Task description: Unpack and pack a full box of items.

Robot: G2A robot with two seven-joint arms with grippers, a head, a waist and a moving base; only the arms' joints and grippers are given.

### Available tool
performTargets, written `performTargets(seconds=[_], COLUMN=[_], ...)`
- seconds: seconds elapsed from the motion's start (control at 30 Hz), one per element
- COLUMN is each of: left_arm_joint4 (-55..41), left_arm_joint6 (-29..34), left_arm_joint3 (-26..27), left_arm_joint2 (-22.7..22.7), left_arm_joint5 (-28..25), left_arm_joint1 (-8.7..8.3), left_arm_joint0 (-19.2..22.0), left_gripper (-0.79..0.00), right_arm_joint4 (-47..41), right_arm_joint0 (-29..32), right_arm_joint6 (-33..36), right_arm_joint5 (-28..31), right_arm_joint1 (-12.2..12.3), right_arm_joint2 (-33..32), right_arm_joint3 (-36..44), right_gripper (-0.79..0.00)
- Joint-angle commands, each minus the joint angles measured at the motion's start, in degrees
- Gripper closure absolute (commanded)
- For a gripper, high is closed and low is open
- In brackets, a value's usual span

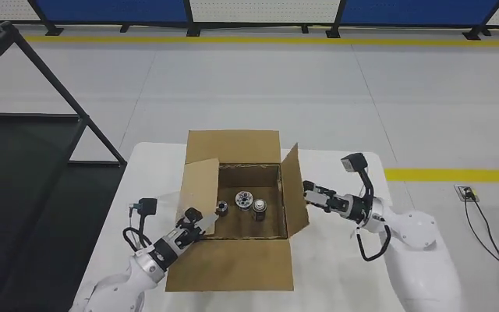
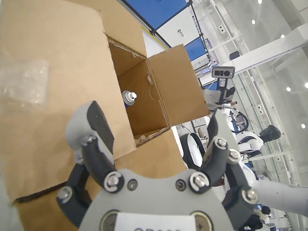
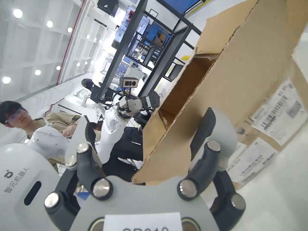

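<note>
- The brown cardboard box (image 1: pixel 230 265) is sitting open in the middle of the white desk (image 1: pixel 335 265).
- Three small round cans are standing inside it: a dark can (image 1: pixel 221 207), a white-topped can (image 1: pixel 244 198) and a silver-topped can (image 1: pixel 259 208).
- The left claw (image 1: pixel 195 216) is hanging at the box's left flap (image 1: pixel 199 187), fingers spread wide.
- The right claw (image 1: pixel 308 189) is just outside the right flap (image 1: pixel 293 191), fingers wide apart and not clamping it.

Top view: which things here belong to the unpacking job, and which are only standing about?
Job: cardboard box, spray can, two small round items beside it, left hand, right hand.
Standing about: black metal rack, blue partition panels, floor socket.
</note>
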State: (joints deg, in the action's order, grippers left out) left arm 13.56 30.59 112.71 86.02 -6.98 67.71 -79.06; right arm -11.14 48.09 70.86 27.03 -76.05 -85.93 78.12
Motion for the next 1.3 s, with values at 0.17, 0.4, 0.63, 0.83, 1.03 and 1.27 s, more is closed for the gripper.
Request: performTargets(seconds=[0.17, 0.4, 0.63, 0.83, 1.03, 1.27], left_arm_joint4=[0.35, -0.16, -0.16, 0.09, 0.24, 0.48], left_arm_joint6=[-1.28, -2.37, -2.83, -2.78, -2.72, -2.78], left_arm_joint3=[-1.31, -2.49, -4.32, -5.97, -6.84, -7.71], left_arm_joint2=[-1.51, -3.02, -4.52, -5.53, -6.01, -6.47], left_arm_joint5=[1.01, 2.81, 4.13, 4.53, 4.86, 5.43], left_arm_joint1=[0.08, 0.23, 0.37, 0.43, 0.43, 0.43], left_arm_joint0=[0.90, 2.42, 4.11, 5.22, 5.84, 6.33], left_gripper=[-0.785, -0.785, -0.785, -0.785, -0.785, -0.785], right_arm_joint4=[-1.61, -2.00, 3.48, 8.35, 9.78, 10.46], right_arm_joint0=[-5.76, -10.85, -14.09, -15.33, -16.53, -17.66], right_arm_joint6=[-1.92, -5.63, -12.73, -18.28, -18.94, -18.69], right_arm_joint5=[0.13, 3.30, 4.16, 3.37, 2.07, 0.51], right_arm_joint1=[-0.95, -2.47, -3.63, -4.36, -4.66, -4.86], right_arm_joint2=[8.25, 15.84, 21.09, 24.34, 26.00, 27.26], right_arm_joint3=[-6.96, -14.82, -20.09, -21.78, -23.16, -24.44], right_gripper=[-0.785, -0.785, -0.785, -0.785, -0.785, -0.785])
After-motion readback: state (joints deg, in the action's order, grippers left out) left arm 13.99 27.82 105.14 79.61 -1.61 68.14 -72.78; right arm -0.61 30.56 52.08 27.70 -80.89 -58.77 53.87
